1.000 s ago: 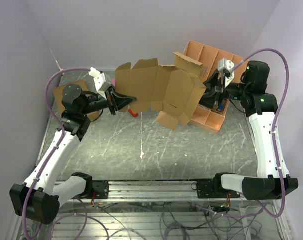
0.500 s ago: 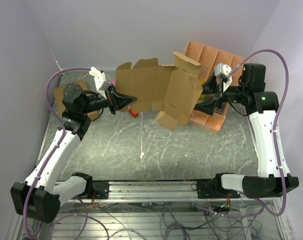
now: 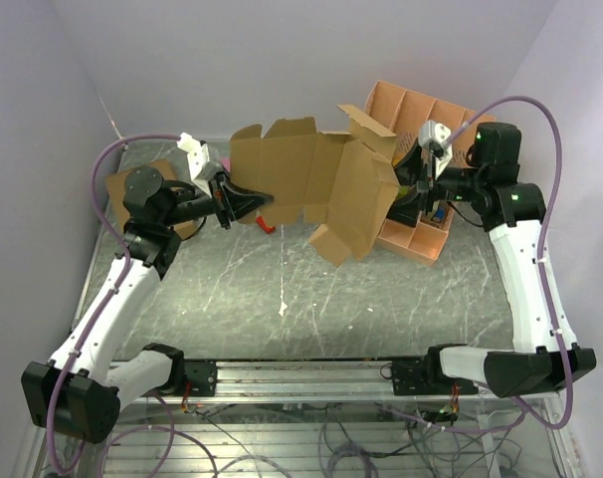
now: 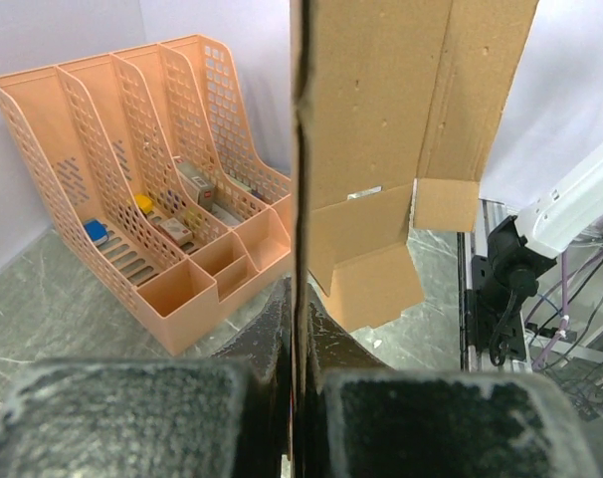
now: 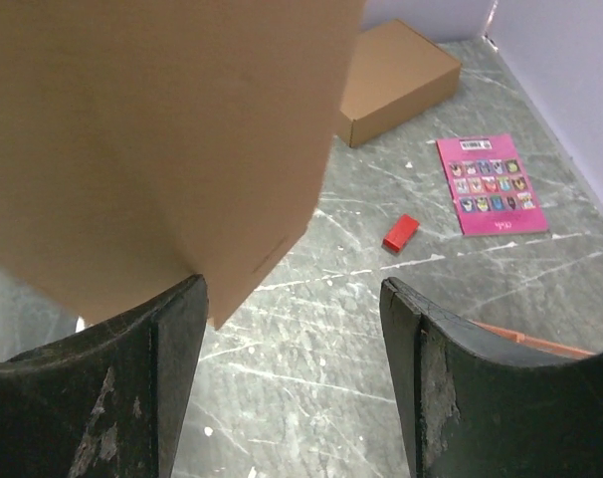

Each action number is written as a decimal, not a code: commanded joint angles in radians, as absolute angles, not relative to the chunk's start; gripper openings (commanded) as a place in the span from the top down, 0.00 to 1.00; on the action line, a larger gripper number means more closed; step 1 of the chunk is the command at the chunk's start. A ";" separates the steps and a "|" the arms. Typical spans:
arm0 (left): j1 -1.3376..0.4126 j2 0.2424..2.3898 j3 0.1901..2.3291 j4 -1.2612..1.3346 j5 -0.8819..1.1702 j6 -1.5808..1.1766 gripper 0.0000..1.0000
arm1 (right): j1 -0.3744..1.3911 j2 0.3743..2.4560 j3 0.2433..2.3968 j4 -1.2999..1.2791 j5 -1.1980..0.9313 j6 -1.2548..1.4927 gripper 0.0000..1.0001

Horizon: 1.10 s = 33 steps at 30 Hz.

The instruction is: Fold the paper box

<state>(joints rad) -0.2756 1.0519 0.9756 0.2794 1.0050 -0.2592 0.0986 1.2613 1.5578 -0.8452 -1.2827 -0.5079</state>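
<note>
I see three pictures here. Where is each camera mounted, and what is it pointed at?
Top: fixed above and behind, looking down at the table; the left arm and right arm show, flanking the paper box.
Left wrist: on the left arm, looking along the left gripper, shut on the paper box's edge, toward the organizer.
Right wrist: on the right arm, looking out through the open right gripper at the red block and booklet.
Shared: all three show the paper box; top and left wrist both show the organizer.

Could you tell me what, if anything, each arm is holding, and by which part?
The left gripper is shut on the paper box, pinching the sheet's left end between its fingers. The right gripper is open at the other end, holding nothing.
</note>
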 commanded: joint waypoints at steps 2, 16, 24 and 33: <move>-0.262 1.046 1.013 0.333 1.067 -0.287 0.93 | 0.110 1.242 1.502 -0.640 -1.192 -0.296 0.31; -0.243 1.069 1.067 0.089 0.952 -0.151 0.93 | 0.107 1.236 1.547 -0.872 -1.111 -0.538 0.25; -0.227 1.066 1.050 0.149 0.974 -0.184 0.93 | 0.106 1.225 1.527 -0.921 -1.152 -0.588 0.25; -0.227 1.061 1.039 0.186 1.031 -0.214 0.93 | 0.107 1.268 1.534 -0.867 -1.245 -0.544 0.21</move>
<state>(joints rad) -0.2379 1.0718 1.0367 0.1314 0.9852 -0.1883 0.1066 1.2434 1.5257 -0.8986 -1.1870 -0.5655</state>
